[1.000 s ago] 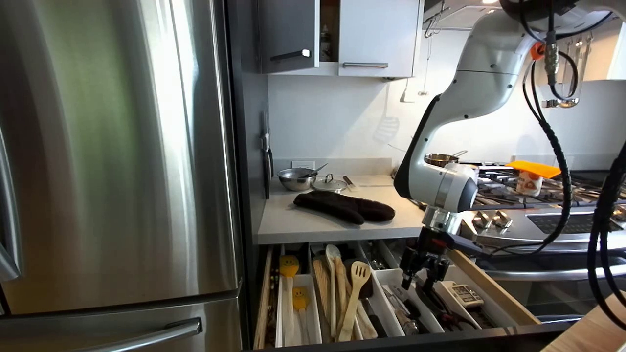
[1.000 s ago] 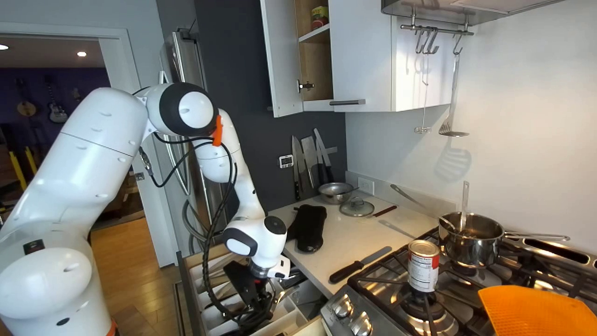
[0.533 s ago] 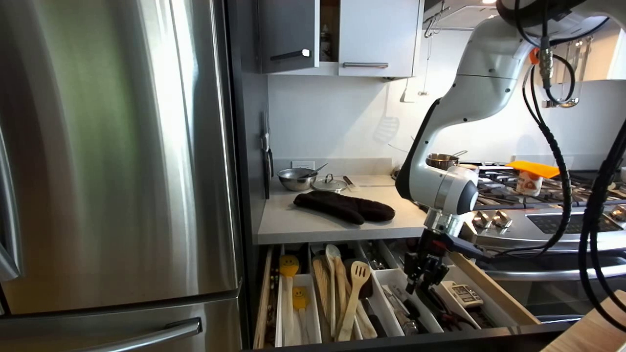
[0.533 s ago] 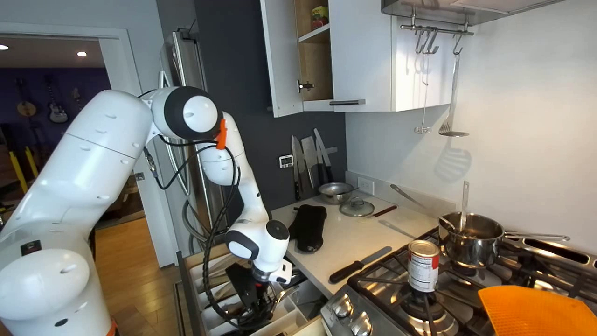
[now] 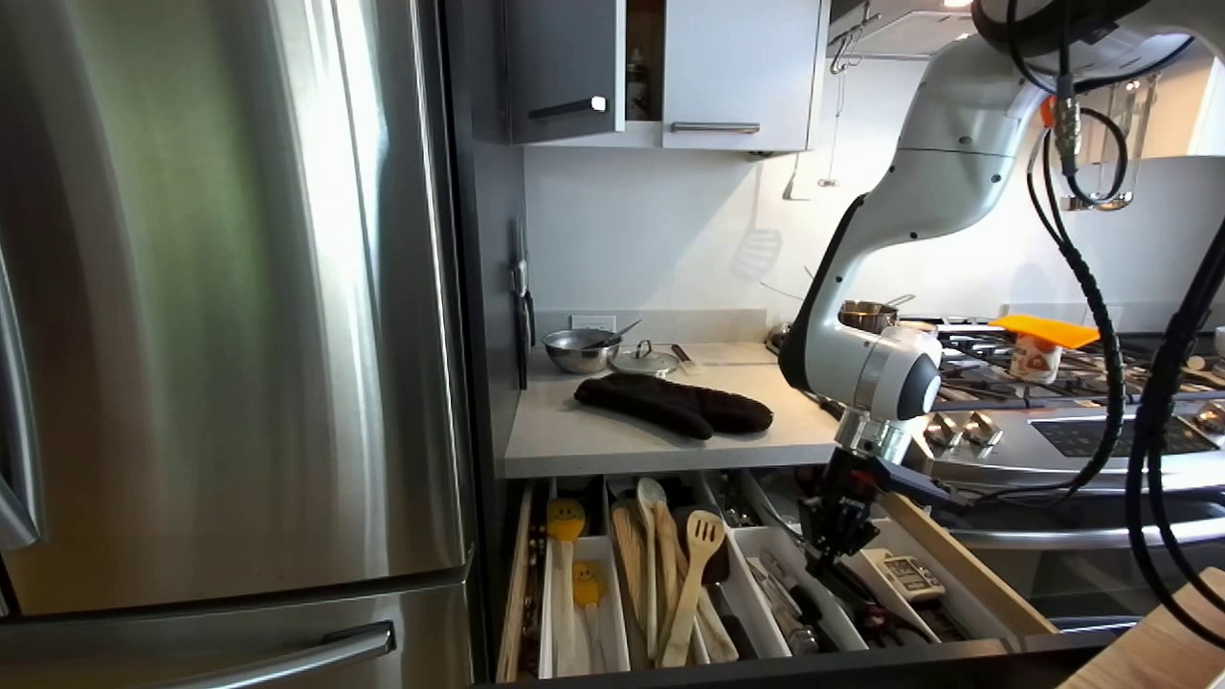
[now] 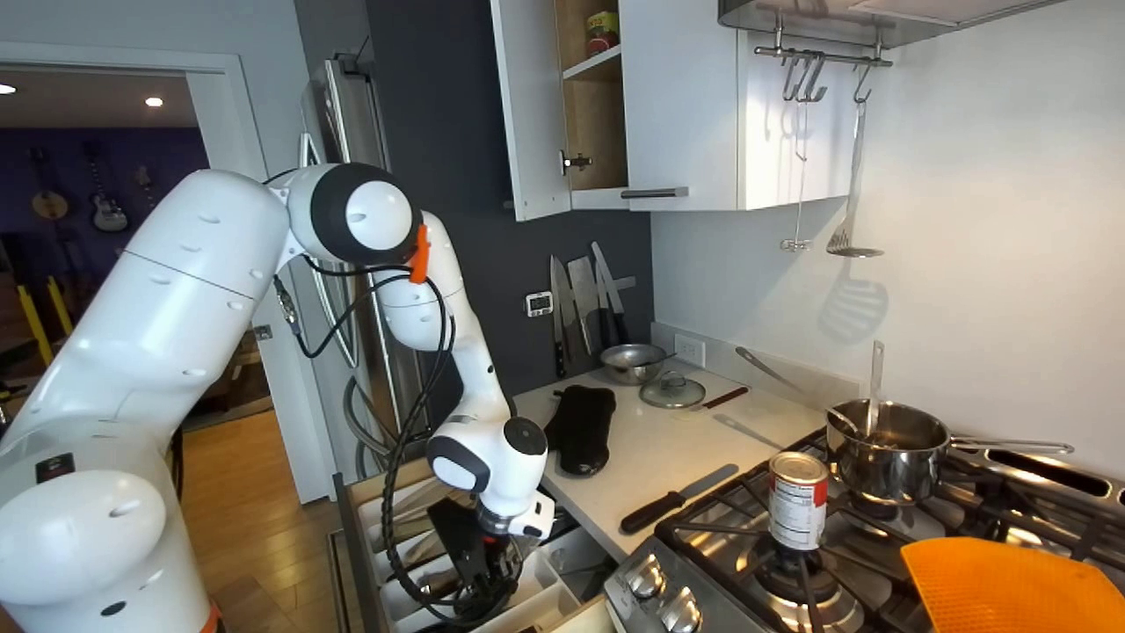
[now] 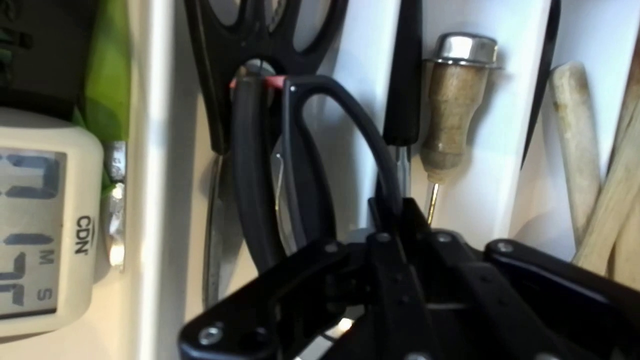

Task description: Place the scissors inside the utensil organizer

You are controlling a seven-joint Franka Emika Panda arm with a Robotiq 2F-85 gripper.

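Note:
In the wrist view the scissors (image 7: 312,190), black with one looped handle, one thick plain handle and red at the handle end, lie in a white-walled compartment. My gripper (image 7: 398,212) is shut on the looped handle, which passes between its fingertips; the blades are hidden under the gripper. Another pair of black scissors (image 7: 260,45) lies beneath and beyond. The utensil organizer (image 5: 756,603) fills the open drawer, its long compartments holding wooden spoons and other tools. In an exterior view my gripper (image 5: 825,565) reaches down into a right-hand compartment.
A white digital timer (image 5: 914,579) sits in the compartment to the right. A wooden-handled tool (image 7: 452,100) lies between two dividers in the wrist view. The pale drawer side (image 5: 967,574), the countertop edge (image 5: 670,464) and the stove (image 6: 791,563) border the arm.
The fingers have come together, from apart to shut on the looped handle. The gripper has shifted slightly right in an exterior view, while the things in the drawer look unmoved.

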